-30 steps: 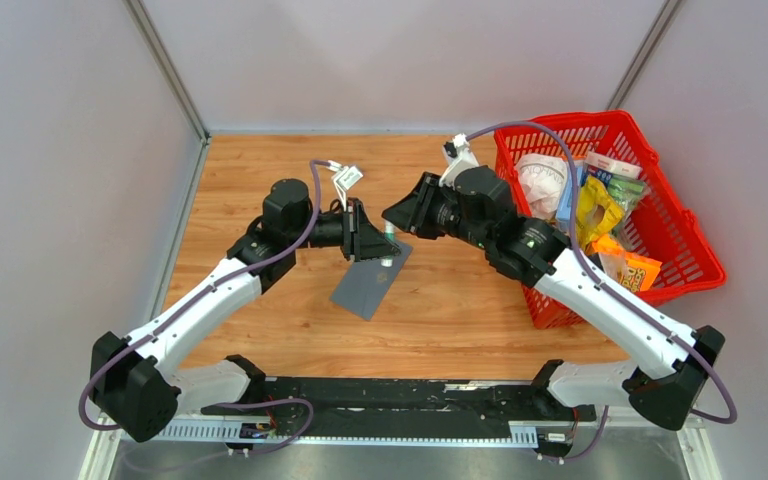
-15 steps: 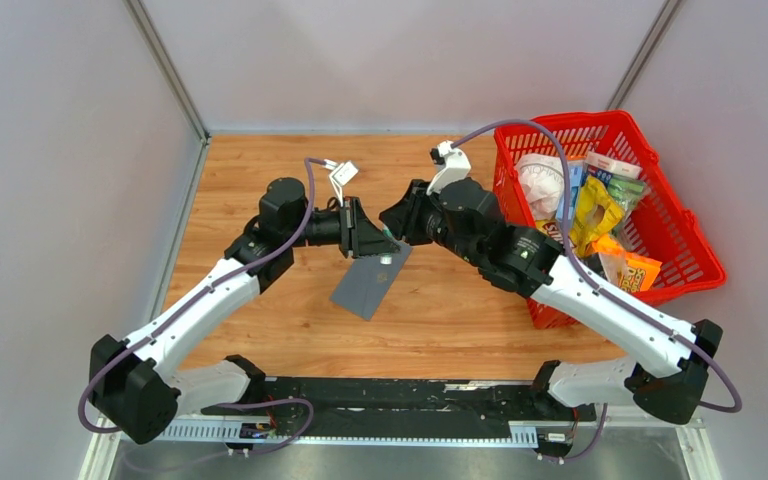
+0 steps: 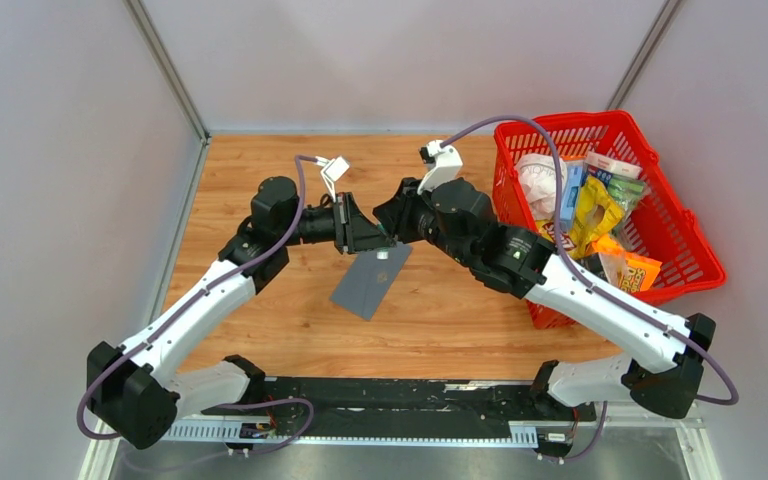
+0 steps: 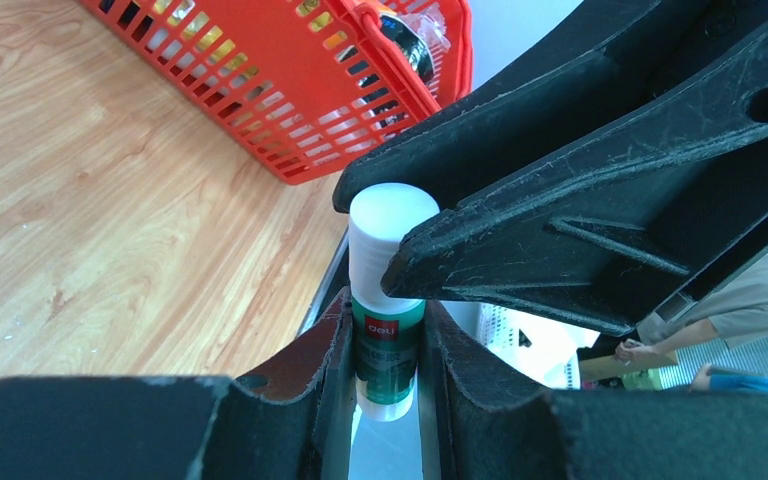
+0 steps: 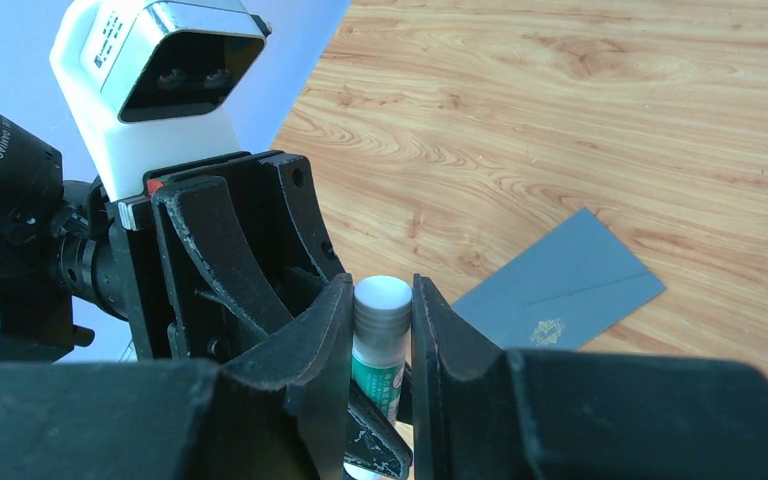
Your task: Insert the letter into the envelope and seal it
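The envelope (image 3: 368,282) lay flat on the wooden table (image 3: 260,180), near its middle, with its far end just under the two meeting grippers. Its pointed flap looked folded down, with a small gold emblem showing in the right wrist view. The letter could not be seen in any view. It was probably already inside, though the pictures did not prove that. Insertion therefore looked done and sealing looked not yet done. With glue in hand and no sign of any on the paper, the step under way was likely uncapping the stick.

On the left, the left gripper (image 4: 385,330) was clamped part-way closed on the green body of a glue stick (image 4: 386,350), which stood upright between its fingers above the envelope's far end. The stick's white cap (image 4: 390,225) stuck out beyond those fingers. On the right, the right gripper (image 5: 380,310) was closed on the same stick at the cap end, its fingers pressed against both sides, so both tools held one object between them. Further right, a red basket (image 3: 695,262) of packets sat at the table's right side, well apart from the envelope.
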You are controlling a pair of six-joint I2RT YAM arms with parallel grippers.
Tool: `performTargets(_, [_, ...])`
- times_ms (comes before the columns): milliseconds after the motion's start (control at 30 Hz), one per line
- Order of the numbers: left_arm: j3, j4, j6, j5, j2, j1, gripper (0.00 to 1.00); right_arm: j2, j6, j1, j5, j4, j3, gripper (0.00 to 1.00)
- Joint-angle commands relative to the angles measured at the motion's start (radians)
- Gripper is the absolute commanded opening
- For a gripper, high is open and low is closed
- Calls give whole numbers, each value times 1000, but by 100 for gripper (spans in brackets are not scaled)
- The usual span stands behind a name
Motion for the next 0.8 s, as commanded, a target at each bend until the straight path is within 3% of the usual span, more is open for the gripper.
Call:
performTargets(0, [20, 115, -33, -125, -21, 53, 0, -8, -56, 49, -63, -70, 2, 15])
performTargets(533, [3, 270, -81, -101, -18, 56, 0, -28, -157, 68, -80, -41, -49, 17])
performTargets(767, [16, 250, -55, -93, -27, 57, 0, -38, -225, 68, -125, -38, -40, 21])
